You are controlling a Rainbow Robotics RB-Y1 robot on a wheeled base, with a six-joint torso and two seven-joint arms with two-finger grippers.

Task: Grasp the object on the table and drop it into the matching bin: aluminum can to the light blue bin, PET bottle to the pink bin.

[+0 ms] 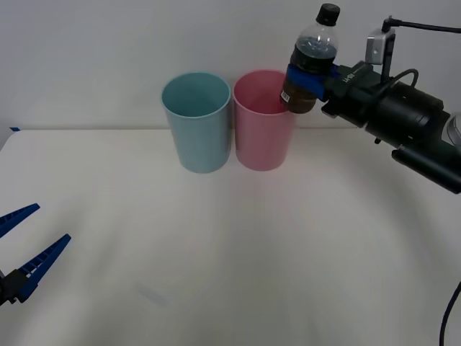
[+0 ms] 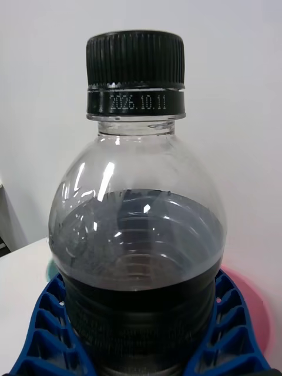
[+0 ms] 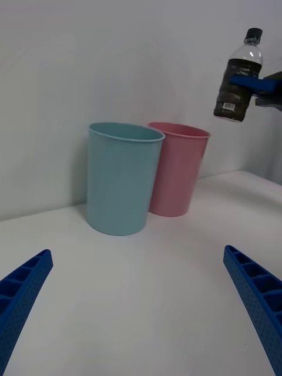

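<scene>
hovering by the pink bin (image 1: 263,122), right gripper (image 1: 308,78) grips the PET bottle (image 1: 311,61).

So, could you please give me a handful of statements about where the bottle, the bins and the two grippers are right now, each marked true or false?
1. The right gripper is shut on the PET bottle, holding it in the air. True.
2. The bottle's cap is off. False: the black cap is on.
3. The pink bin stands on the robot's right of the light blue bin. True.
4. The bottle already lies inside the pink bin. False: it is held above the rim, near the bin's right edge.
5. The left gripper is shut on the light blue bin. False: it is open, low over the table, well short of the bins.
</scene>
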